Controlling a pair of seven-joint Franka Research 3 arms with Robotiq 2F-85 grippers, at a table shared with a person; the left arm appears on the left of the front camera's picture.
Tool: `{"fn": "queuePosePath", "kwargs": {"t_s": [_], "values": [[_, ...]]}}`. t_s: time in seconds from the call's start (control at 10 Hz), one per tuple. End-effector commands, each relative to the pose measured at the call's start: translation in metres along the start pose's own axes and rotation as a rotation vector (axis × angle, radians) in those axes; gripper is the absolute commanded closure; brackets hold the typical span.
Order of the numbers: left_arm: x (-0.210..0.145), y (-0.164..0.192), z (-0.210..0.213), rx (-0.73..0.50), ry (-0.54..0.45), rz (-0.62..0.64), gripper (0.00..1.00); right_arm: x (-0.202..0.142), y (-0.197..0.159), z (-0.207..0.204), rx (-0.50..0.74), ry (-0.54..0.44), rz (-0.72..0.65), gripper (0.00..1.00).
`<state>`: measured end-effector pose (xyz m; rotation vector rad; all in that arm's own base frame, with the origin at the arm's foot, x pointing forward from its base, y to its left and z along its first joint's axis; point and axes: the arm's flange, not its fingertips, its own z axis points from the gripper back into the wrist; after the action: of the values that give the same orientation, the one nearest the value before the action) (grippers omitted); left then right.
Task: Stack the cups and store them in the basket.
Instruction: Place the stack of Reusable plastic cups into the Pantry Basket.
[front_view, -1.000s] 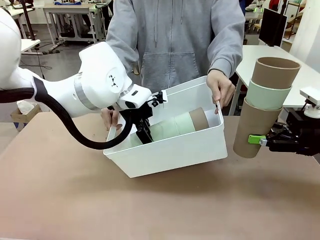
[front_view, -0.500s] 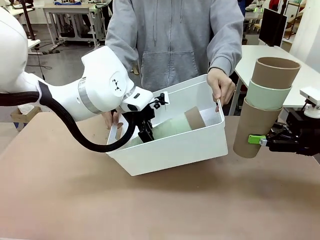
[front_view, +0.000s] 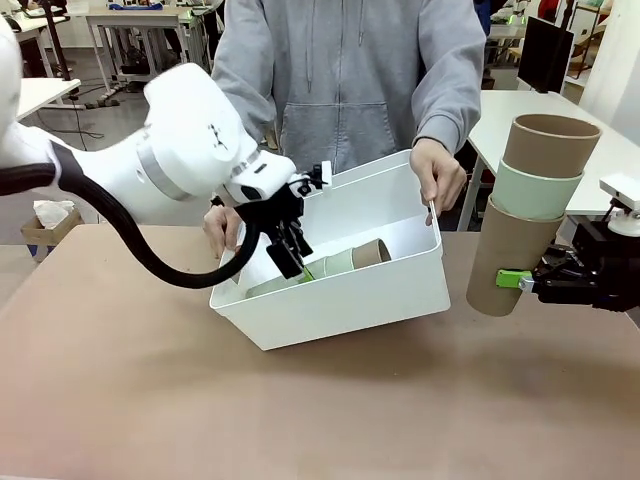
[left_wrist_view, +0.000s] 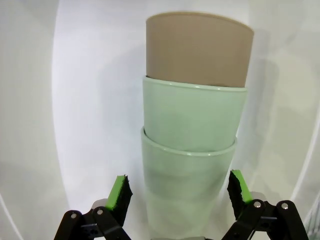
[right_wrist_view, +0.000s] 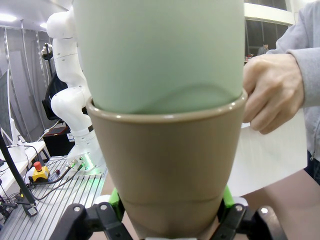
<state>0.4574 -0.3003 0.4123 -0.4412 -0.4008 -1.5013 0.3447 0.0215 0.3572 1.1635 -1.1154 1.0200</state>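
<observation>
The white basket (front_view: 350, 300) rests tilted on the table, a person's hands (front_view: 440, 175) holding both of its ends. Inside lies a stack of two mint cups and one taupe cup (front_view: 340, 263). My left gripper (front_view: 296, 258) hovers open at the stack's base; in the left wrist view its green pads (left_wrist_view: 120, 192) stand a little off either side of the mint cup (left_wrist_view: 192, 125). At the right, clear of the basket, my right gripper (front_view: 505, 280) is shut on a second stack (front_view: 530, 200) of taupe, mint and taupe cups, gripped by the bottom taupe cup (right_wrist_view: 165, 150).
The person stands at the far edge, close behind the basket, with both hands (right_wrist_view: 272, 92) on its rim. The brown table (front_view: 300, 420) spreads bare in front of the basket. A white side table (front_view: 520, 110) stands behind my right arm.
My left gripper has let go of the stack in the basket and lifted slightly. The stack has slid down onto the basket's floor. The right arm has not moved.
</observation>
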Motion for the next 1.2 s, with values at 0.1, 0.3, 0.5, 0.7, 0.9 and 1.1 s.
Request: {"fn": "queuePosePath", "kwargs": {"t_s": [0.1, 0.3, 0.5, 0.7, 0.9, 1.1], "values": [[-0.014, -0.012, 0.056, -0.073, -0.044, -0.028, 0.0, 0.004, 0.0, 0.0, -0.001, -0.002, 0.012, 0.15], [-0.03, -0.019, 0.108, -0.092, -0.102, -0.058, 0.0, 0.004, 0.0, 0.0, -0.001, -0.002, 0.012, 0.15], [-0.063, -0.022, 0.169, -0.059, -0.215, -0.053, 0.0, 0.004, 0.0, 0.0, -0.001, -0.002, 0.012, 0.15], [-0.116, -0.032, 0.237, -0.021, -0.305, -0.042, 0.0, 0.004, 0.0, 0.0, -0.001, -0.002, 0.012, 0.15], [-0.151, -0.048, 0.28, 0.044, -0.355, -0.037, 0.0, 0.004, 0.0, 0.0, -0.001, -0.002, 0.012, 0.15], [-0.171, -0.054, 0.298, 0.073, -0.335, -0.041, 0.0, 0.004, 0.0, 0.0, -0.001, -0.002, 0.012, 0.15]]}}
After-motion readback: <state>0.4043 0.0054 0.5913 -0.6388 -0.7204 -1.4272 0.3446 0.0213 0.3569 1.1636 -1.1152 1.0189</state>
